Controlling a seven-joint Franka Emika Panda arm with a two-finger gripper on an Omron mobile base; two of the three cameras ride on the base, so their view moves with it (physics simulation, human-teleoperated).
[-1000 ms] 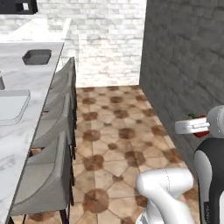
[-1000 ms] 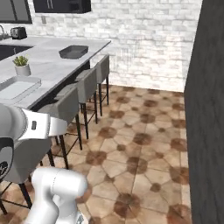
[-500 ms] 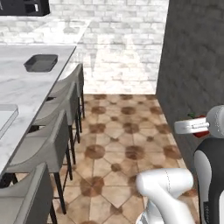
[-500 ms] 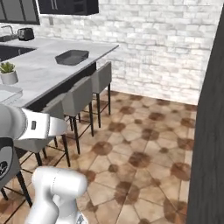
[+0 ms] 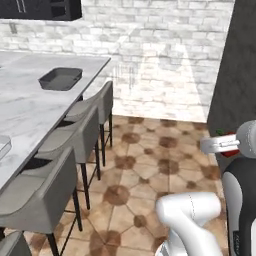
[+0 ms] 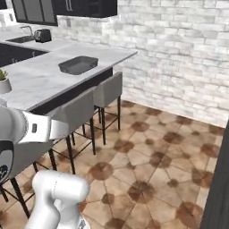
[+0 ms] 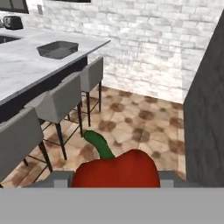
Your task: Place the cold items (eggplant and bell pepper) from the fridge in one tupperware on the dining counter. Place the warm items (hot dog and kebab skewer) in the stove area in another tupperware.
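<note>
A red bell pepper (image 7: 116, 168) with a green stem sits between my gripper's (image 7: 114, 178) jaws, and the gripper is shut on it. From the left base view a sliver of the pepper (image 5: 229, 151) shows under the hand at the right edge. A dark grey tupperware (image 5: 61, 78) lies on the marble dining counter (image 5: 30, 107), far ahead and to the left of the gripper. It appears again in the right base view as the tupperware (image 6: 79, 65) and in the hand view as the tupperware (image 7: 57, 49). The eggplant, hot dog and kebab skewer are out of view.
Grey stools (image 5: 85, 132) line the counter's near side. A tall dark panel (image 7: 205, 109) stands close on the right. A white brick wall (image 6: 179, 49) closes the far end, with patterned tile floor (image 6: 152, 152) between. A toaster (image 6: 43, 35) and a potted plant (image 6: 3, 82) sit further left.
The whole scene has shifted, so the base has moved: the counter's far end and the tupperware now sit nearer and more central. The pepper stays in the gripper.
</note>
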